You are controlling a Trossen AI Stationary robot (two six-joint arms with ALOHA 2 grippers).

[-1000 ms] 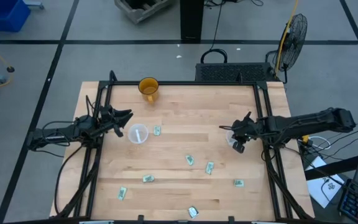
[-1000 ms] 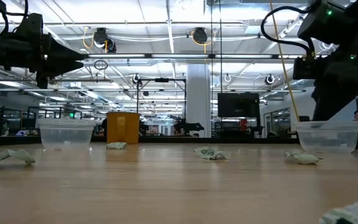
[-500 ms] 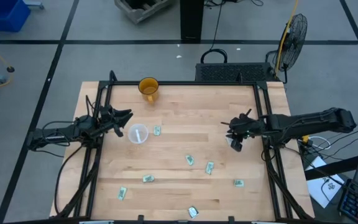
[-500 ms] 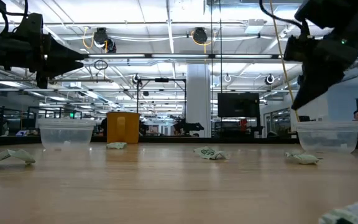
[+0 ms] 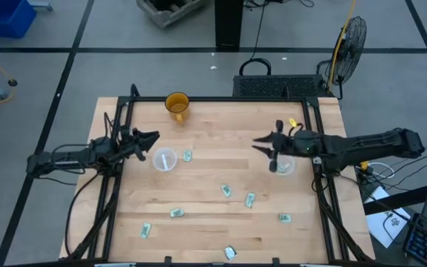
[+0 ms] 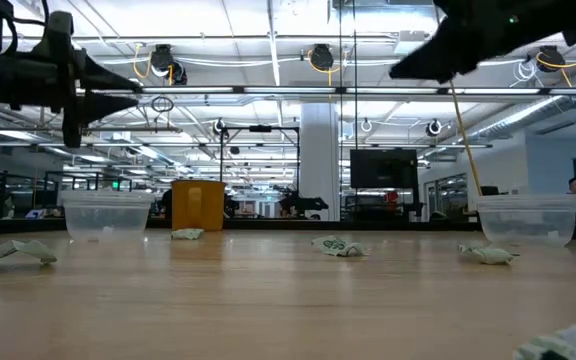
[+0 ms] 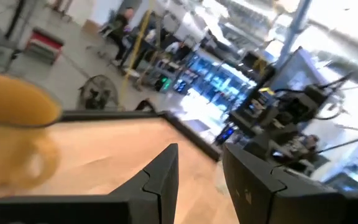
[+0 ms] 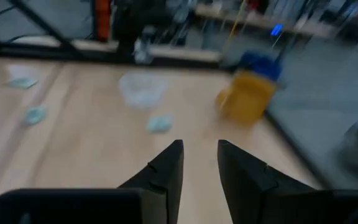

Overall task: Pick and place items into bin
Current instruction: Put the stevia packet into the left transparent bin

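Several tiny green-and-white wrapped pieces lie flat on the wooden table, among them one (image 5: 188, 156) beside the left clear cup (image 5: 164, 159), two mid-table (image 5: 227, 190) (image 5: 250, 199), and others toward the near edge (image 5: 176, 213) (image 5: 284, 218). My left gripper (image 5: 151, 137) hovers open just left of that cup, empty in its wrist view (image 7: 201, 168). My right gripper (image 5: 262, 142) is open and empty, high above the table, left of the right clear cup (image 5: 282, 165). Its wrist view (image 8: 201, 155) looks across at the left cup (image 8: 143, 87) and a piece (image 8: 160, 123).
An orange mug (image 5: 177, 104) stands near the far edge, seen too from the left wrist (image 7: 11, 137). Black frame rails run along both table sides (image 5: 117, 185). In the low view both cups (image 6: 106, 213) (image 6: 525, 218) stand upright, with pieces (image 6: 338, 245) between them.
My right gripper has risen from just above the right cup and swung toward the table's left and far side, tipping from pointing down to nearly level. The cup and the pieces have stayed where they were.
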